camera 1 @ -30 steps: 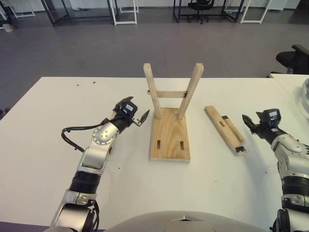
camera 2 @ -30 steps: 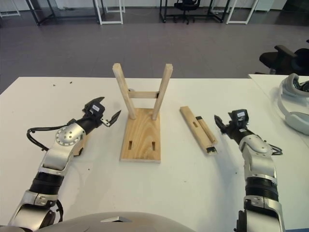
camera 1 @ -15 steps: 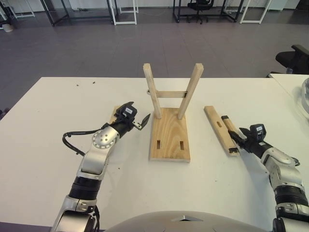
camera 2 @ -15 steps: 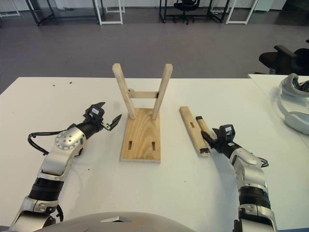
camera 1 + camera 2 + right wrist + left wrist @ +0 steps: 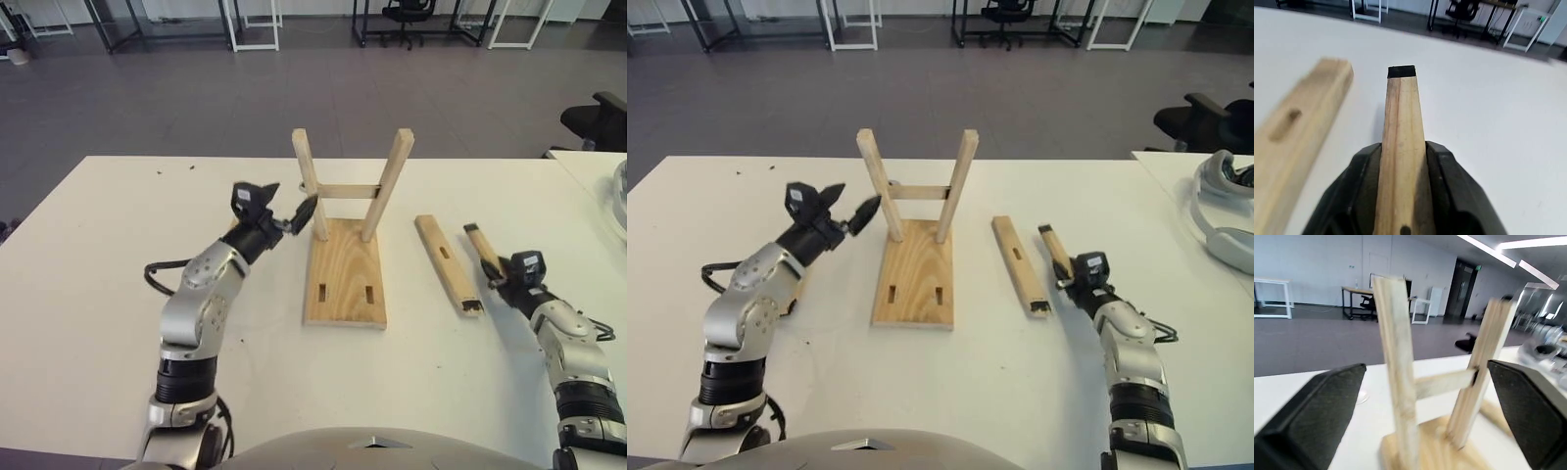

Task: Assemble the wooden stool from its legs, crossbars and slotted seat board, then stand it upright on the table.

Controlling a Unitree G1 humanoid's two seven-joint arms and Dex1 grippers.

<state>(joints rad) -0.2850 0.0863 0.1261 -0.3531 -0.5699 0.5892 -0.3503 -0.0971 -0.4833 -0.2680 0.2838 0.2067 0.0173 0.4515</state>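
The slotted seat board [image 5: 345, 279] lies flat on the white table [image 5: 98, 294]. Two legs [image 5: 310, 186] [image 5: 388, 186] stand up from its far end, joined by a crossbar [image 5: 348, 191]. My left gripper [image 5: 289, 203] is open, raised just left of the nearer leg and not touching it; in the left wrist view its fingers [image 5: 1308, 416] frame both legs [image 5: 1396, 367]. Right of the board lies a loose slotted leg [image 5: 446, 262]. My right gripper [image 5: 498, 279] is shut on the near end of another crossbar, also seen close up [image 5: 1400, 117].
A white headset [image 5: 1225, 211] rests on a neighbouring table at the far right. Small dark specks [image 5: 157, 173] dot the far left of the table. Bare tabletop stretches in front of the board; another loose leg lies to its left, partly hidden by my left arm. Desks and office chairs stand on the floor beyond.
My left gripper rose and swung right, up to the stool's left leg. My right gripper came in, shut on the short crossbar and pulled it right, away from the loose slotted leg.
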